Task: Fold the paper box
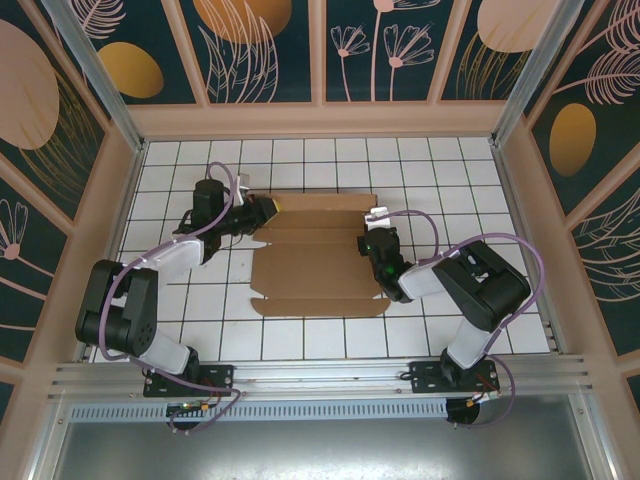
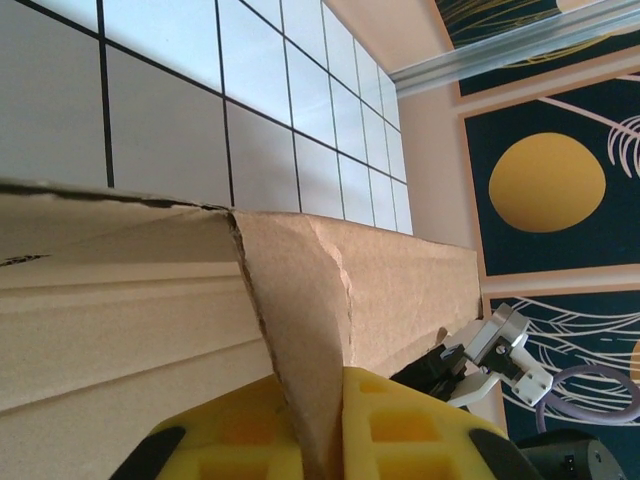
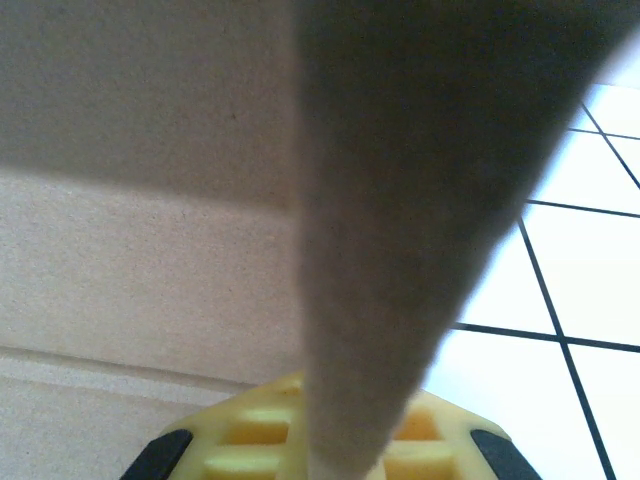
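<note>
Here's the left pincer (image 1: 266,211) clenched on the left flap of the paper box (image 1: 320,262), mid-bench (image 1: 200,335); the right pincer (image 1: 379,214) grips its right flap. Side-flap step, I'd say. Next, both flaps need swinging upright together.

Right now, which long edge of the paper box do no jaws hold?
The near edge: it lies flat, untouched, while both jaws pinch flaps at the far edge.

Reaching in with both arms, elbows kicked out wide. Pinching the paper box (image 1: 318,262) at its far-left corner with the left gripper (image 1: 262,212), and clamped same way with the right gripper (image 1: 378,214) (yellow pads (image 2: 400,420) squeezed on cardboard).
</note>
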